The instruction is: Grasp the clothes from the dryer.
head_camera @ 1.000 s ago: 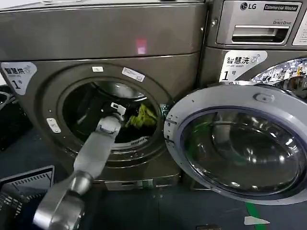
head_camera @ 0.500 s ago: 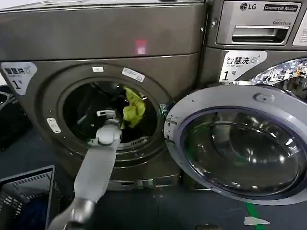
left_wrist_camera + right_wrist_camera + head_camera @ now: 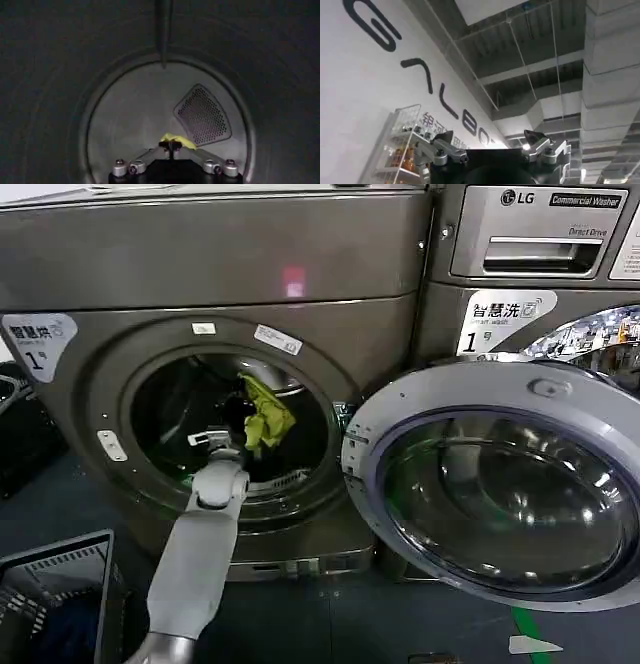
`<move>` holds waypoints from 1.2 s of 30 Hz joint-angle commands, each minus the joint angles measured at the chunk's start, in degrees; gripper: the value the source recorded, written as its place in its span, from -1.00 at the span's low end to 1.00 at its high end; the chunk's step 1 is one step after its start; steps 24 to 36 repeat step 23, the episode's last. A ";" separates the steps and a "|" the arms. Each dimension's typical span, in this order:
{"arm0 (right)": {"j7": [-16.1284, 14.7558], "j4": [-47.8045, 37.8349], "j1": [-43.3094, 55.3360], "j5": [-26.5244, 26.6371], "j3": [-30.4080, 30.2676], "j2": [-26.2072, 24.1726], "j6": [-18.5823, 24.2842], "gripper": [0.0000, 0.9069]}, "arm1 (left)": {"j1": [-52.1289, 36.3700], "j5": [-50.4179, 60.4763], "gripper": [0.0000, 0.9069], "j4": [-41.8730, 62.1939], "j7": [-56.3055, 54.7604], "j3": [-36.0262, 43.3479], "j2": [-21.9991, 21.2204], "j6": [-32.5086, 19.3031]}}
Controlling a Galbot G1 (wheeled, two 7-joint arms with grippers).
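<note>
The dryer [image 3: 200, 264] stands with its round porthole open and its glass door [image 3: 500, 484] swung out to the right. My left arm reaches into the steel drum [image 3: 130, 115]. My left gripper [image 3: 238, 406] is shut on a yellow-green piece of clothes [image 3: 266, 414], which hangs from it above the drum floor. In the left wrist view the left gripper [image 3: 170, 145] has its fingers pinched together on the yellow cloth [image 3: 181, 141]. My right gripper [image 3: 492, 137] points up at the ceiling, open and holding nothing.
The LG-marked machine [image 3: 540, 234] stands to the right of the dryer, behind the open door. A dark basket [image 3: 60, 579] sits on the floor at the lower left. A perforated vent [image 3: 202, 116] lies in the drum's back wall.
The left gripper lifted the yellow-green cloth off the drum floor, then drew it slightly left and toward the porthole. The arm's elbow has swung out of view.
</note>
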 commanded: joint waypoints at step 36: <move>-0.10 0.12 -2.87 -0.03 3.40 -0.03 -1.02 1.00 | 0.60 1.30 -1.00 -1.88 2.50 -0.24 -0.11 0.37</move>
